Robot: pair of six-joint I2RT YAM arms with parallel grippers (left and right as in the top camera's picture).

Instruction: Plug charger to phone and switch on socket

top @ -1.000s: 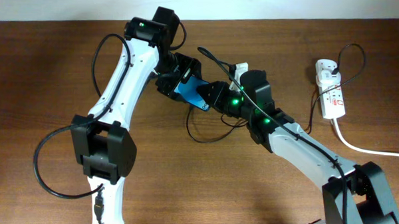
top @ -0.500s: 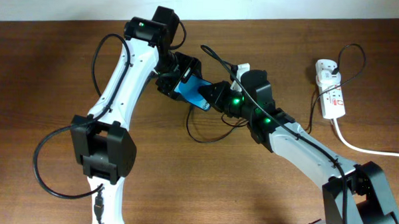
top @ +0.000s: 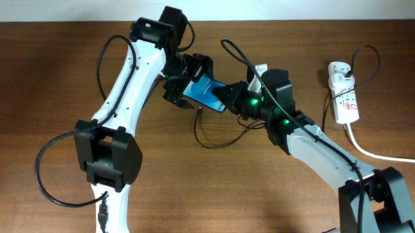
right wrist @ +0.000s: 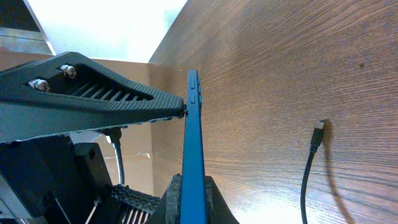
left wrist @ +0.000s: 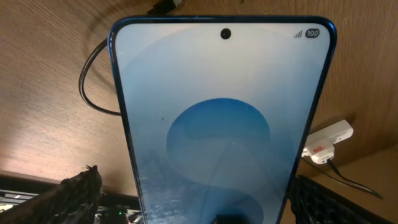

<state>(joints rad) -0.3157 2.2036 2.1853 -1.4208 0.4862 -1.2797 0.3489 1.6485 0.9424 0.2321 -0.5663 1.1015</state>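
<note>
The slim, blue-edged rectangular smartphone [top: 210,94] is lit, its pale blue screen showing a darker blue oval. It sits tilted, raised off the brown wooden worktop [top: 57,70]. The thin black charger cable [right wrist: 304,193] loops on the worktop below it. Its small black connector tip [right wrist: 318,134] lies free, apart from the smartphone. The white oblong power strip [top: 344,93] with red markings lies flat, well apart to the right.

The overhead camera looks straight down from well above the table [top: 57,70], taking in both arms. The left wrist camera faces out between the fingers of the left gripper [top: 188,80], very near the screen of the phone [top: 207,94]. The right wrist camera looks forward along the right gripper [top: 230,98], close on the phone edge-on. Overhead and left wrist share the socket [top: 344,93].
</note>
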